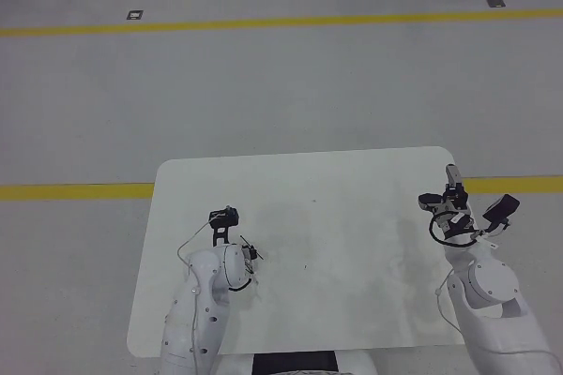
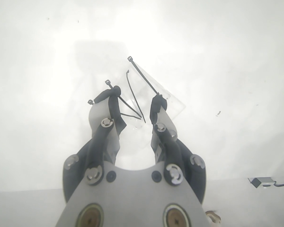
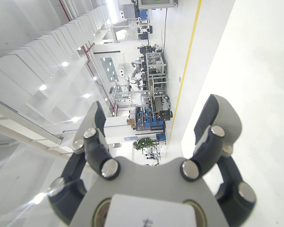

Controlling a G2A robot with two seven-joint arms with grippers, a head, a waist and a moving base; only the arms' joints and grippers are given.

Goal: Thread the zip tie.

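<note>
Several zip ties (image 2: 144,76) lay on a clear sheet (image 2: 166,92) on the desk (image 1: 357,187); your left pincer (image 2: 135,96) straddled them, partly open, probably to pick one, while your right pincer (image 3: 153,109) hung wide and empty beside the desk's edge

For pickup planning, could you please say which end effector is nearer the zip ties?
Left. The left end effector is at the zip ties; the right end effector is across the table.

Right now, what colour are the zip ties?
Black zip ties, clearest in the left wrist view.
</note>
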